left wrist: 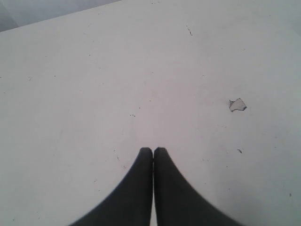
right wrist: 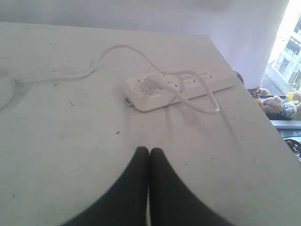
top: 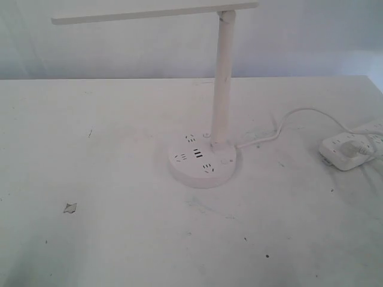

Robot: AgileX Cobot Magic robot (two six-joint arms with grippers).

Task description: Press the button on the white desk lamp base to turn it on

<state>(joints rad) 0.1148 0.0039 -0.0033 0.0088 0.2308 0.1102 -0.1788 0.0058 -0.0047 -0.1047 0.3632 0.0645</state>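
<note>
The white desk lamp (top: 220, 84) stands at the middle of the table in the exterior view, its flat bar head stretching left along the top. Its round lamp base (top: 202, 160) carries dark socket holes, USB slots and a small round button (top: 225, 160) by the pole. Neither arm shows in the exterior view. My left gripper (left wrist: 153, 150) is shut and empty over bare table, and the lamp is out of that view. My right gripper (right wrist: 149, 150) is shut and empty, facing the power strip; the left edge shows only a sliver, perhaps the base's rim.
A white oblong power strip (top: 350, 148) (right wrist: 181, 87) lies at the table's right edge, its plug and cord (top: 281, 122) running to the lamp base. A small chipped patch (top: 70, 207) (left wrist: 237, 105) marks the tabletop front left. Soft toys (right wrist: 273, 101) sit beyond the table edge.
</note>
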